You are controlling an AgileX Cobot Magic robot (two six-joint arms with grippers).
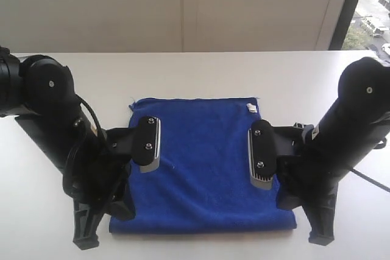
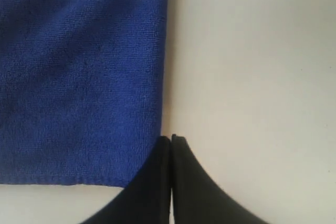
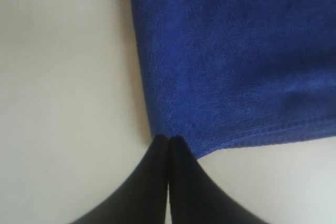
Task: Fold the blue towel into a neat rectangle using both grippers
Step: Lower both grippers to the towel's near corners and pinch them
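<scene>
Left claw [image 2: 171, 138] and right claw [image 3: 168, 138] sit clenched at near corners of the blue towel [image 1: 204, 162]; pinched cloth or not, I cannot tell. Open both and lower them to grip those corners.

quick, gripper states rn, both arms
left gripper: closed, tips at the blue towel edge near a corner, no cloth visibly pinched
right gripper: closed, tips at the towel edge near a corner, no cloth visibly pinched

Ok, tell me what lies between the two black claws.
The deep royal-blue fuzzy microfibre towel, lying flat on the white table; nothing else sits there. The exterior view shows it between the left claw and right claw.
</scene>
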